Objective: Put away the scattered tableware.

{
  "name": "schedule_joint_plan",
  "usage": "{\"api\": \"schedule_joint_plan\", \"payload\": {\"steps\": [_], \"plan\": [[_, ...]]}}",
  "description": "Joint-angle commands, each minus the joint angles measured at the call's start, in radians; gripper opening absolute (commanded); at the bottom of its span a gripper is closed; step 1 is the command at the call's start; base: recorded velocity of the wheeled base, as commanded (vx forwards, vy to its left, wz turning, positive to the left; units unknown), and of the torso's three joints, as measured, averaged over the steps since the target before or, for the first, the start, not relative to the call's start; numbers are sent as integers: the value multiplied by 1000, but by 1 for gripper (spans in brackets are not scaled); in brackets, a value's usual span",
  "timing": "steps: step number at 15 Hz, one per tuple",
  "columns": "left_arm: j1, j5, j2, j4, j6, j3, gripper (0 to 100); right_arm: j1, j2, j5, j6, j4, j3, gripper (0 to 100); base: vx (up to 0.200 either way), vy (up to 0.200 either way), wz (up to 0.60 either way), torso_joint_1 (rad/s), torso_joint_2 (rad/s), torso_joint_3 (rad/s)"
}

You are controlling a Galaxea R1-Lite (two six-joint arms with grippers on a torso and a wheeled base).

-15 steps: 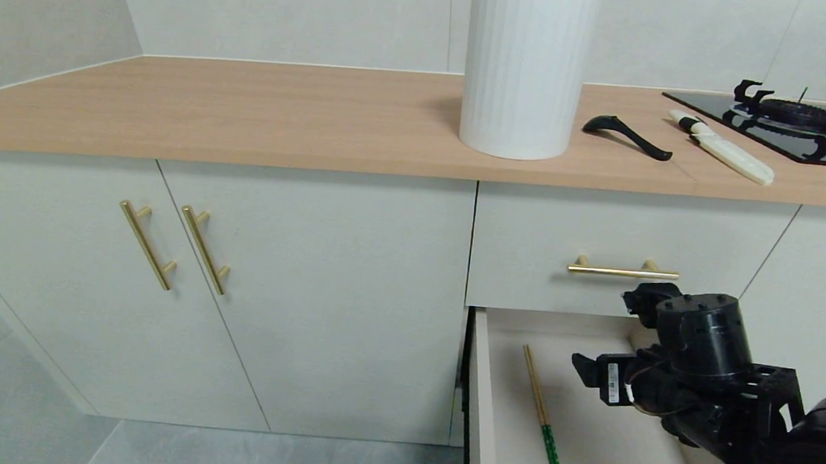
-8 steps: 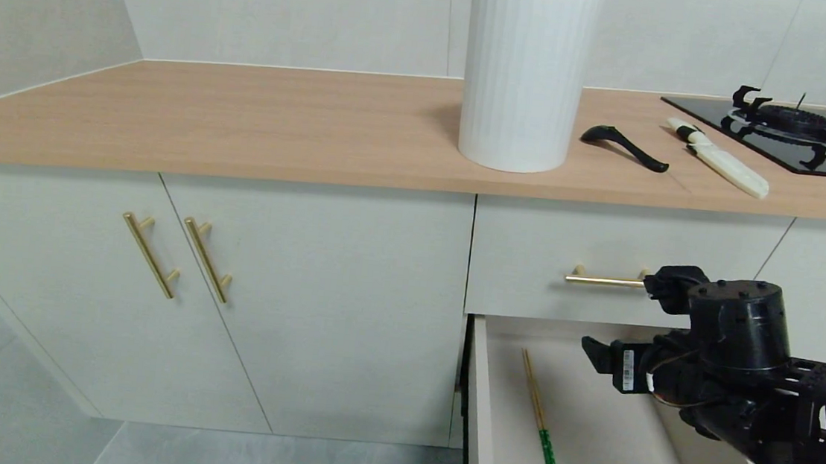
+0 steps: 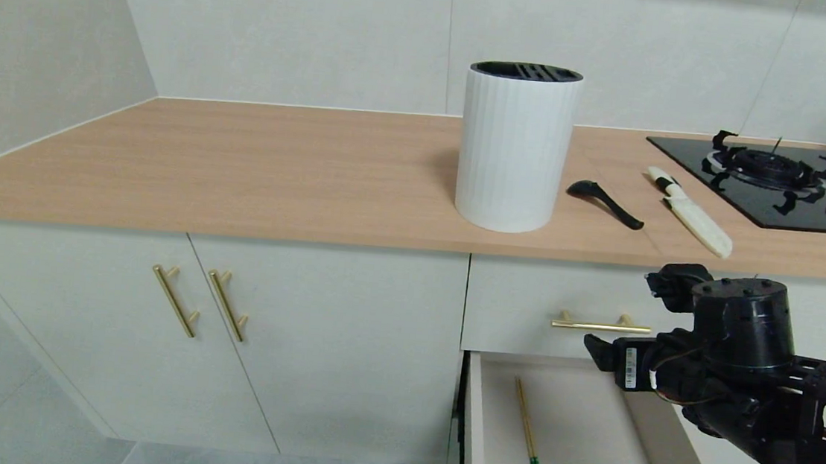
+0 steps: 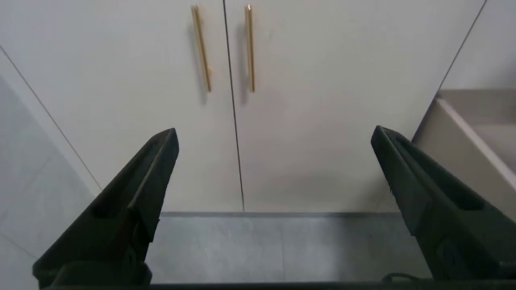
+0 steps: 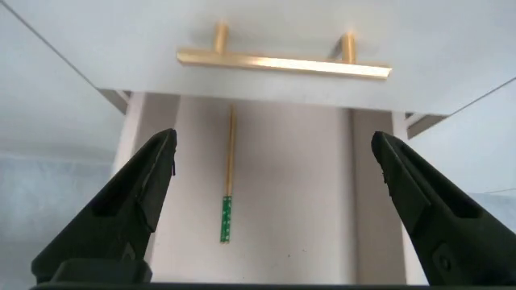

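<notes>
A pair of wooden chopsticks (image 3: 529, 444) with green ends lies in the open lower drawer (image 3: 475, 417); the right wrist view has the chopsticks (image 5: 229, 185) below the brass handle (image 5: 282, 64) of the shut drawer above. My right gripper (image 3: 634, 315) hangs open and holds nothing, in front of that handle (image 3: 599, 325) and above the open drawer's right side. On the counter lie a black spoon (image 3: 605, 202) and a white knife (image 3: 687, 213), right of a white ribbed utensil holder (image 3: 516, 151). My left gripper (image 4: 274, 141) is open and holds nothing, low in front of the cupboard doors.
A black gas hob (image 3: 769, 173) takes up the counter's far right. Two cupboard doors with brass handles (image 3: 197, 303) stand shut left of the drawers. The wooden counter (image 3: 276, 168) is bare left of the holder. Grey floor tiles lie below the doors.
The head camera has risen, so the whole picture has slid down. Against the cabinet, my right gripper has risen from the open drawer to the height of the upper drawer's handle.
</notes>
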Motion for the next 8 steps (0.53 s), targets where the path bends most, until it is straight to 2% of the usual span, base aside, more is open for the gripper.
{"api": "schedule_joint_plan", "payload": {"steps": [1, 8], "plan": [[0, 0, 0, 0, 0, 0, 100, -1, -5, 0, 0, 0, 0, 100, 0, 0, 0, 183, -471, -276], [0, 0, 0, 0, 0, 0, 100, -5, -5, 0, 0, 0, -2, 100, 0, 0, 0, 209, -486, -281]]}}
